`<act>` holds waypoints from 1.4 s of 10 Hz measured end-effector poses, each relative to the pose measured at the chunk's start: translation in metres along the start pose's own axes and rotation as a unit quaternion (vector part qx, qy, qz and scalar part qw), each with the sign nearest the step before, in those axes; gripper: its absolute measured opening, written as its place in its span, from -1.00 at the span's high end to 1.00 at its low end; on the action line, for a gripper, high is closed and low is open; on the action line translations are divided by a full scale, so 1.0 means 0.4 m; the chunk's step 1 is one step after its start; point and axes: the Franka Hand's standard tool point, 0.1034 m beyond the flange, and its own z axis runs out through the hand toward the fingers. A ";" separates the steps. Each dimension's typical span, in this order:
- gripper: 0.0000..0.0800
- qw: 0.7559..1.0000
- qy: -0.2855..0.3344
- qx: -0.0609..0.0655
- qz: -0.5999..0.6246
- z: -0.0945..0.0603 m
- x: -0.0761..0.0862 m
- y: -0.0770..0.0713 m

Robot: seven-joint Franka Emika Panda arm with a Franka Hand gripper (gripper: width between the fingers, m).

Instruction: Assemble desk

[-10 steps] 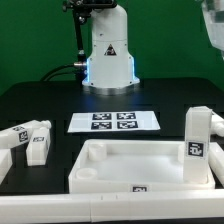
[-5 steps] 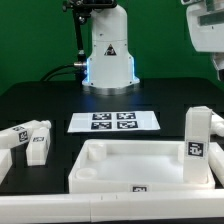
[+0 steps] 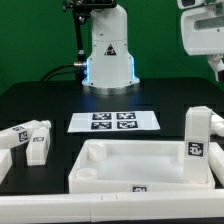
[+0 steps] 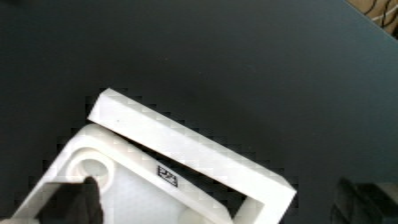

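The desk top (image 3: 84, 168), a white rimmed tray shape, lies at the front centre of the black table. One white leg (image 3: 196, 142) stands upright at its corner on the exterior view's right. Two more legs (image 3: 27, 139) lie on the table at the exterior view's left. My gripper (image 3: 212, 60) hangs high at the exterior view's upper right, well above the parts. In the wrist view, a corner of the desk top (image 4: 199, 141) with a small tag shows far below my gripper (image 4: 214, 210). The dark fingers (image 4: 64, 202) stand wide apart with nothing between them.
The marker board (image 3: 115, 121) lies flat behind the desk top. The robot's white base (image 3: 108, 52) stands at the back centre. Another white part (image 3: 216, 124) shows behind the upright leg at the exterior view's right edge.
My gripper has come further into the exterior view from its upper right, moving toward that view's left. The parts on the table have not moved.
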 end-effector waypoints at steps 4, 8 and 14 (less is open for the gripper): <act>-0.62 0.988 0.013 -0.026 -0.154 0.045 -0.081 0.036; -0.62 0.962 0.013 -0.029 -0.271 0.044 -0.064 0.041; -0.62 0.910 -0.022 -0.064 -0.409 0.121 -0.111 0.186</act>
